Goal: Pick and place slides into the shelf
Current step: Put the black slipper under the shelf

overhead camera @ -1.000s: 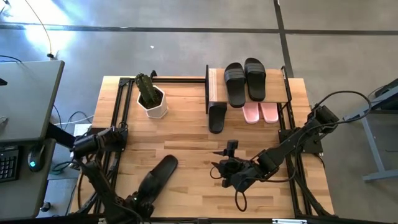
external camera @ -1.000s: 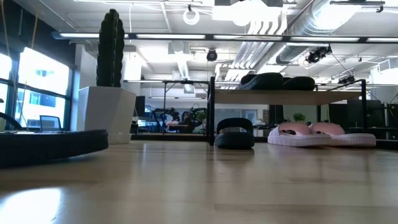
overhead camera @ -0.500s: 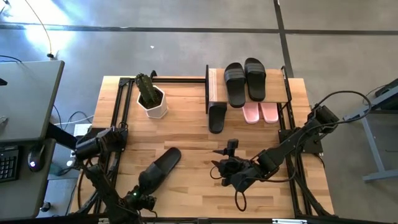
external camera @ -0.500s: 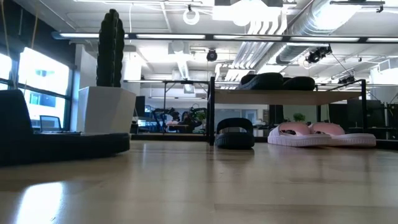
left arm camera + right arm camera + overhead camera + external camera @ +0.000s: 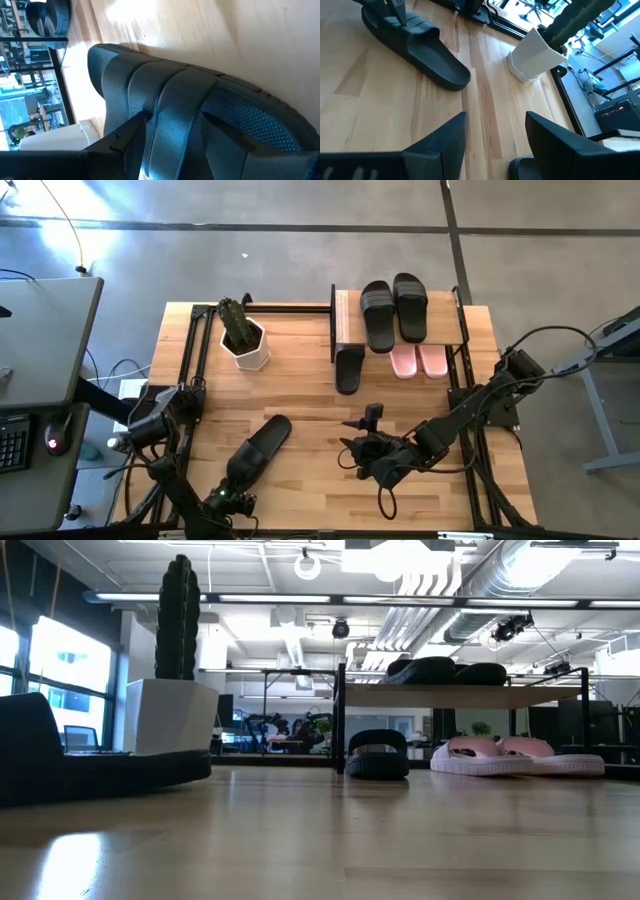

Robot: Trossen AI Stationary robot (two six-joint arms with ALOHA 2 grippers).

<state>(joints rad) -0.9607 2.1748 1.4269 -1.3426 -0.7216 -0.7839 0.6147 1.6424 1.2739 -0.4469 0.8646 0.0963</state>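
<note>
Lab or workshop; exposed ceiling ducts (image 5: 520,570); concrete floor (image 5: 300,240); desk keyboard (image 5: 12,445).

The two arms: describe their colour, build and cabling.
Both arms are dark, jointed segments. The right arm trails black cables that loop by its gripper. Its fingers are matte black, flat and angular. The left gripper shows a small green light near the table's front edge.

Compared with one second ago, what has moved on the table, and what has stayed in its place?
The loose black slide near the left tool shifted slightly toward the shelf and turned a little, mostly in the first half second; the left tool moved along with it. Its tool has the slide's strap between its fingers. The right tool, the five other slides and the plant pot stayed put.
</note>
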